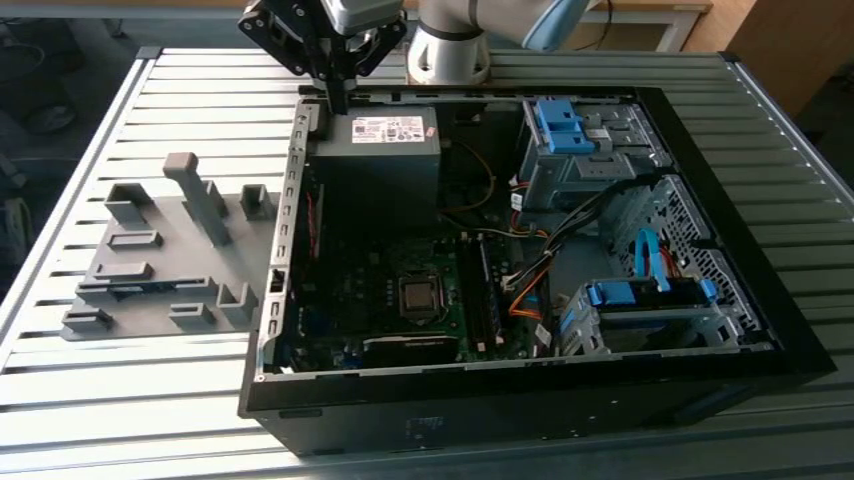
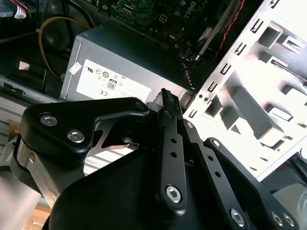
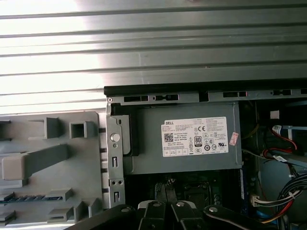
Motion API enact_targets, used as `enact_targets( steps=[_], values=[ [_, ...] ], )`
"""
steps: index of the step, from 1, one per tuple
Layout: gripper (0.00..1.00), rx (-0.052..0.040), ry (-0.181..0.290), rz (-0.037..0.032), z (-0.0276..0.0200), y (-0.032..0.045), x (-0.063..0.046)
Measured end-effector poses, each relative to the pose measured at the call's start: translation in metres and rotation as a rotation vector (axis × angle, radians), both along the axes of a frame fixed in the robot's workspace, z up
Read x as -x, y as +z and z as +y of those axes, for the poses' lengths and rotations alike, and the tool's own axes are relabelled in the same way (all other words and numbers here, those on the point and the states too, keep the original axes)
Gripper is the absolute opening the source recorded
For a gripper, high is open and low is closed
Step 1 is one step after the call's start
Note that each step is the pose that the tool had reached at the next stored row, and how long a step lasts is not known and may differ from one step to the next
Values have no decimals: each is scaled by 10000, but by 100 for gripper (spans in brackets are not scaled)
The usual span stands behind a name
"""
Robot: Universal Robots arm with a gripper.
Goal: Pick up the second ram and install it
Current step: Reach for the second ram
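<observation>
Blue-green ram (image 3: pixel 31 197) lies in tray (image 1: pixel 167 262) nr table (image 1: pixel 80 400) edge; we see hand (image 1: pixel 336 104) clenched, hanging over PSU (image 1: pixel 380 165) corner.

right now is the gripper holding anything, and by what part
Nothing held: the gripper is shut and empty; the second ram lies in the grey tray.

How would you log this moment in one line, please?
tool shut, near power supply corner | second ram lying in holder tray | ram not yet picked
</observation>
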State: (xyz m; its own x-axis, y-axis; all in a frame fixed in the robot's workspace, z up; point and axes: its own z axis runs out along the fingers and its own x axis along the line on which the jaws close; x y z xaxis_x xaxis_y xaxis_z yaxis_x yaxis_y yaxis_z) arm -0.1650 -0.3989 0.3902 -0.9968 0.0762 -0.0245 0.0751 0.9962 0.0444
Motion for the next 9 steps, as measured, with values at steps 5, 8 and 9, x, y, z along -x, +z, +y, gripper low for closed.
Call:
enact_targets(
  steps=[5, 8, 9],
  values=[
    [11, 0, 0, 0, 0, 0, 12],
    [11, 1, 0, 0, 0, 0, 19],
    [11, 0, 0, 0, 0, 0, 22]
  ],
)
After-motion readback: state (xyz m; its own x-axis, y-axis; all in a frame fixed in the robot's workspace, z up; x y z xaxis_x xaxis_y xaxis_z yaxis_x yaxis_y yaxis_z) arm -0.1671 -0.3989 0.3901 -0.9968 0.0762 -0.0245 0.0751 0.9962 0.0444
